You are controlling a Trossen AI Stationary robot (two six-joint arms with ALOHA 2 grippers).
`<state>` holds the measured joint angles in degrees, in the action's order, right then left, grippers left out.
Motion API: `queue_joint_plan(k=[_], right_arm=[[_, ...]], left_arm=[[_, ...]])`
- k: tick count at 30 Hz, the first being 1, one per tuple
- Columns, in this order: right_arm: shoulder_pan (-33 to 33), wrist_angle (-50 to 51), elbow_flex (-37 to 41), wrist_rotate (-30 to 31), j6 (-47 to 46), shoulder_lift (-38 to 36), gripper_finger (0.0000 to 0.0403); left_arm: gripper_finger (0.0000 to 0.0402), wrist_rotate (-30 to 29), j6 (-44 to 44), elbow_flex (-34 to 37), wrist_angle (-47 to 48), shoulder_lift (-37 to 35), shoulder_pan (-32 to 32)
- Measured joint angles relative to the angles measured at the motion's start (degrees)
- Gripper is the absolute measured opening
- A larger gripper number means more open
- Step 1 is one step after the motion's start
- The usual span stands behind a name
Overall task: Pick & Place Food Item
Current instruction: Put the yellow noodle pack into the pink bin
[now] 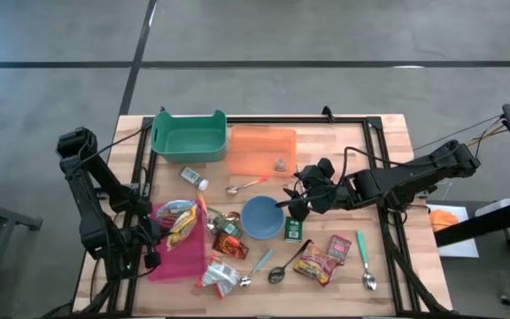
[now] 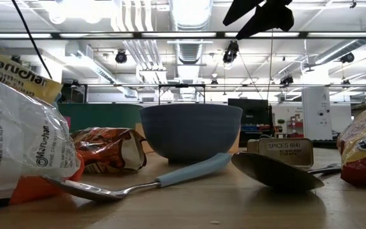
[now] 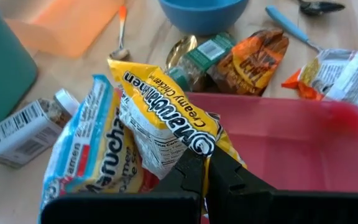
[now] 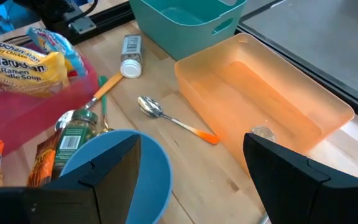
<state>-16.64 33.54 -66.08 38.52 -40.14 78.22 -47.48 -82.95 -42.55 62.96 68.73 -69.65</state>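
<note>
High view overhead, whole counter [image 1: 388, 142]; low view level, close; both share blue bowl [image 1: 262, 217], wrist views too.

Ramen packets [image 1: 177, 221] in tray [image 1: 184, 261] (left)

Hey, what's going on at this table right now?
Two robot arms are sorting a clutter of food packets, spoons and bins. The left gripper is shut on a yellow ramen packet, holding it over the pink tray, where another ramen packet lies. The right gripper hangs open above the blue bowl, beside the orange bin, holding nothing.
</note>
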Motion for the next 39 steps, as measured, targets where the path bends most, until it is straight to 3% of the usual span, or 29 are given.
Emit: queue_joint_plan(k=[21,26,39], right_arm=[[0.00,-0.02,0.00,0.00,-3.21,0.00,0.0280],[0.00,-0.02,0.00,0.00,-3.21,0.00,0.0280],[0.00,-3.75,1.64,-0.02,-2.97,-0.02,0.0281]], left_arm=[[0.0000,5.32,-12.80,1.75,3.67,0.00,0.11],[0.0000,9.64,-17.02,1.75,6.11,0.00,1.22],[0.0000,12.23,-17.64,1.75,7.02,0.02,5.82]])
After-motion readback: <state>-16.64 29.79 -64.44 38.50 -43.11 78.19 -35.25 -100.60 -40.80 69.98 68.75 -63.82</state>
